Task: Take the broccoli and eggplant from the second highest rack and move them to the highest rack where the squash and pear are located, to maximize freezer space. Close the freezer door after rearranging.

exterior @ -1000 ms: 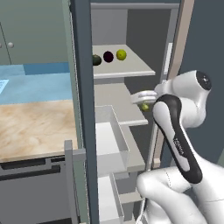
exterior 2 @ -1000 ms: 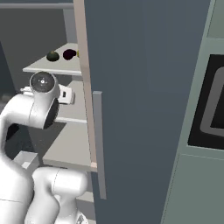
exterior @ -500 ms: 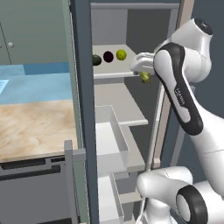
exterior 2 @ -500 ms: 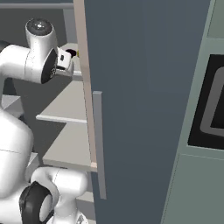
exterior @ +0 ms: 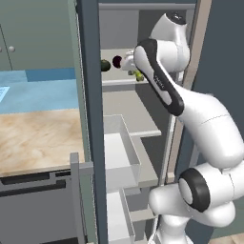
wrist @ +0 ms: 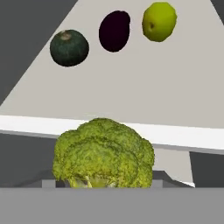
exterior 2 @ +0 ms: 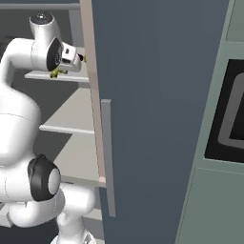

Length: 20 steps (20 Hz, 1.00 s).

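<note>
Carrying the broccoli (wrist: 103, 153), clamped in the claw (exterior: 135, 71), at the front lip of the highest rack (wrist: 175, 100); squash (wrist: 69, 47), eggplant (wrist: 114, 31), pear (wrist: 159, 21) sit farther back; next, push in and release.

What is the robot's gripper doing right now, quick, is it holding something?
Gripper: closed on the broccoli, held in front of the top rack's edge.
</note>
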Tool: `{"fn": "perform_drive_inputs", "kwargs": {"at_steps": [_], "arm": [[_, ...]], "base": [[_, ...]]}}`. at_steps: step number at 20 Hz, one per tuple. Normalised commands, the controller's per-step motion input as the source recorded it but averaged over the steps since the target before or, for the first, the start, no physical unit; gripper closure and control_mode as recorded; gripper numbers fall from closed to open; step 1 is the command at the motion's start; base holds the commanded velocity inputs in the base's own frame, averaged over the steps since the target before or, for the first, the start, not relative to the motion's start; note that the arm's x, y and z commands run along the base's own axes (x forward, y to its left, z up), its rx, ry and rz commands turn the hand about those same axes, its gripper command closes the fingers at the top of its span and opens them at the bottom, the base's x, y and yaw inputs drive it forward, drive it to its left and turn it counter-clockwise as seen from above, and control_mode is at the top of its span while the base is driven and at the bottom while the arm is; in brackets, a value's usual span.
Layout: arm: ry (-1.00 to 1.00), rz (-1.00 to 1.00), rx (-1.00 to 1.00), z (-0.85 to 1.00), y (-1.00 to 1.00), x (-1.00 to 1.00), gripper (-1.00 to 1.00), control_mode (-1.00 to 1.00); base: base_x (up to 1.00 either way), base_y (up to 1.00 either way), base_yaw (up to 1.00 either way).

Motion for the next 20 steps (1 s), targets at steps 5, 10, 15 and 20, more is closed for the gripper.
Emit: {"fn": "perform_drive_inputs", "kwargs": {"at_steps": [5,10,15,20], "arm": [[0.0,-0.08,-0.04,-0.37,0.07,0.99,1.0,-1.0],[0.0,-0.05,0.0,-0.07,0.0,0.92,1.0,-1.0],[0.04,-0.01,0.0,-0.01,0.01,0.84,1.0,-1.0],[0.01,0.0,0.0,0.0,0.02,0.69,-1.0,-1.0]], "base": [[0.0,0.0,0.0],[0.0,0.0,0.0],[0.0,0.0,0.0],[0.0,0.0,0.0]]}}
